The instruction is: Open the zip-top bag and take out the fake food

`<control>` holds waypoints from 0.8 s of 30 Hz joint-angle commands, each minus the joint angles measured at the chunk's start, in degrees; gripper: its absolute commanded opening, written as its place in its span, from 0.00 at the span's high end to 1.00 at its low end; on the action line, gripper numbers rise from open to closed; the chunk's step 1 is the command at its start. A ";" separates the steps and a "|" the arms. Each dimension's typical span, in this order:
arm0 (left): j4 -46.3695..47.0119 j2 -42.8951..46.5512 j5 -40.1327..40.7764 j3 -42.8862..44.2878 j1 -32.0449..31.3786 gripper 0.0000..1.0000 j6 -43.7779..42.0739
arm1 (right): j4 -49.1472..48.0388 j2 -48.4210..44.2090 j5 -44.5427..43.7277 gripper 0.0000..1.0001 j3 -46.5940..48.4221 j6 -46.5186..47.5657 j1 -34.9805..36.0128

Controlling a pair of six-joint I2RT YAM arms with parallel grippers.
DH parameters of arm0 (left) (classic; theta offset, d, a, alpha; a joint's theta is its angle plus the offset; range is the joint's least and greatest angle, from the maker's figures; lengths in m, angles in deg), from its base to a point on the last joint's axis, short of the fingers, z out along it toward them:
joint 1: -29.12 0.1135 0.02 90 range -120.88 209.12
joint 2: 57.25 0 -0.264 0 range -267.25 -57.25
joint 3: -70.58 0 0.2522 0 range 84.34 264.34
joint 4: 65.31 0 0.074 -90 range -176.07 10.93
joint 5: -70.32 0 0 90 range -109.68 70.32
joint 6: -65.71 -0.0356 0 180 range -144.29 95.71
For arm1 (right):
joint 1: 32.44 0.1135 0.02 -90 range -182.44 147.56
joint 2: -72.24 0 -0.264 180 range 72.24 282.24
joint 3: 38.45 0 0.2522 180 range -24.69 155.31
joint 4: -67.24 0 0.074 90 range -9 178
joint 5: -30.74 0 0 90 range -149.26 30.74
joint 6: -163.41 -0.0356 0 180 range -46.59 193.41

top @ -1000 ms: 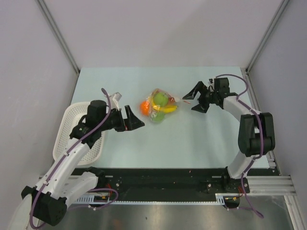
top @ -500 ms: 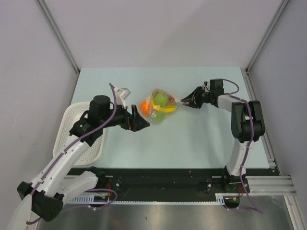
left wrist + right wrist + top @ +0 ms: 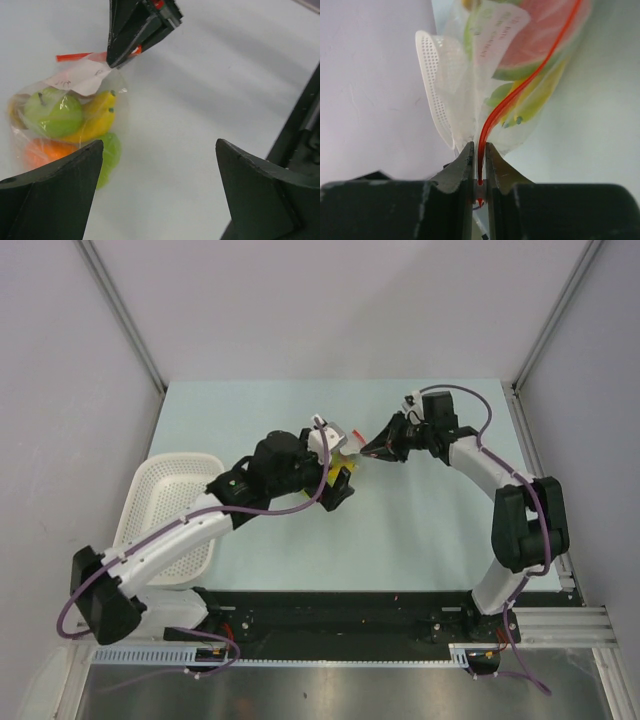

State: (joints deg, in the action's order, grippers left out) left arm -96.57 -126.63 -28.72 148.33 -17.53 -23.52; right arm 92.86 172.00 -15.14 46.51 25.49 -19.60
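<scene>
At the middle of the table [image 3: 430, 530], the right gripper [image 3: 479, 150] now pinches the bag's [image 3: 75, 115] red strip [image 3: 520, 90]. The left gripper [image 3: 157, 150] has swung over it, 2 jaws spread. The food [image 3: 52, 112] apparently stays sealed inside.

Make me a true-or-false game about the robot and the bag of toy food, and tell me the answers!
1. The right fingers pinch the bag's red strip. True.
2. The left fingers are squeezing the bag. False: they are wide open and hold nothing.
3. The food is inside the bag. True.
4. The banana lies in the basket. False: it is in the bag.
</scene>
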 commanded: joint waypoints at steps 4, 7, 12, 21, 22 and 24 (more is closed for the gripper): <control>9.23 -8.39 6.48 3.16 -0.02 0.02 -7.89 | 2.21 -8.18 -3.33 0.88 3.86 -7.44 6.13; 10.63 -10.77 8.85 3.34 -0.02 0.03 -8.60 | 2.12 -9.24 -4.83 0.88 4.30 -12.71 7.37; 12.84 -14.54 12.29 3.95 0.86 0.33 -8.34 | 5.97 -10.56 -9.04 0.85 6.58 -14.92 9.75; 8.80 -16.49 4.91 7.03 5.52 1.00 -5.17 | 8.52 -11.61 -9.75 0.68 8.43 -13.44 9.23; 8.53 -15.88 4.21 6.94 5.78 1.00 -5.17 | 8.97 -11.61 -9.67 0.63 8.60 -12.82 8.87; 8.27 -15.08 0.53 6.59 7.19 1.00 -4.56 | 9.41 -11.44 -8.88 0.56 8.69 -10.19 7.82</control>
State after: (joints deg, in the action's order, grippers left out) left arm -88.04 -143.77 -21.86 152.46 -12.00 -29.16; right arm 100.88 162.76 -24.76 52.19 11.75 -10.03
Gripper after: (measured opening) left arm 0.009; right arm 0.377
